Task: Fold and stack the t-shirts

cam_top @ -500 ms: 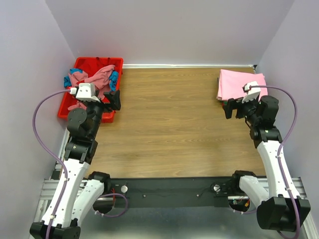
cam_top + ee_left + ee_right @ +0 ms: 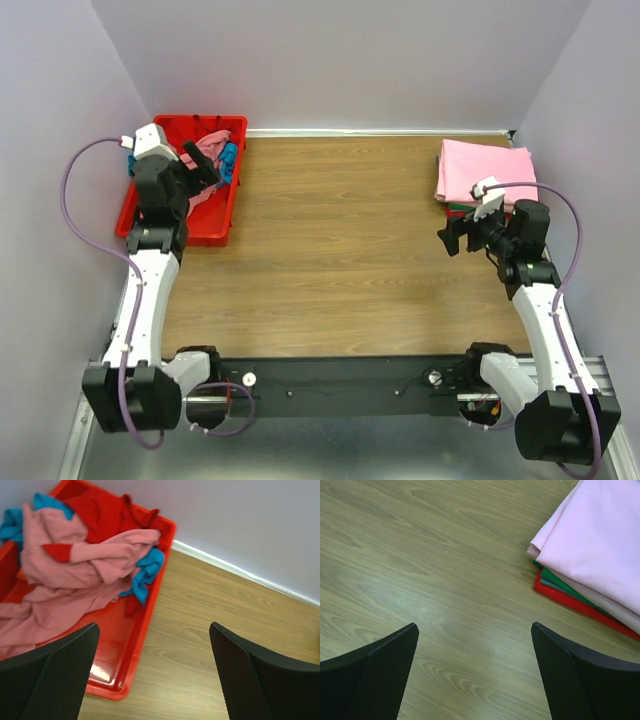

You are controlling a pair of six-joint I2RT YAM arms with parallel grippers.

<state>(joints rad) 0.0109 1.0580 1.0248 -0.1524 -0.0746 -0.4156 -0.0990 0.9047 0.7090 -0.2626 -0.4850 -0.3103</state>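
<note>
Left end effector and right end effector gape empty; tangled t-shirts partly cut off.

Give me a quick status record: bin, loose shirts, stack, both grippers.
bin: red bin at the far left of the table, holding unfolded shirts
loose shirts: pink shirts crumpled on top, teal shirt and red shirt partly showing
stack: folded stack at far right, light pink on top, green layer and red layer edges visible beneath
left: left gripper open, empty, above the bin's right side
right: right gripper open, empty, over bare table beside the stack
</note>
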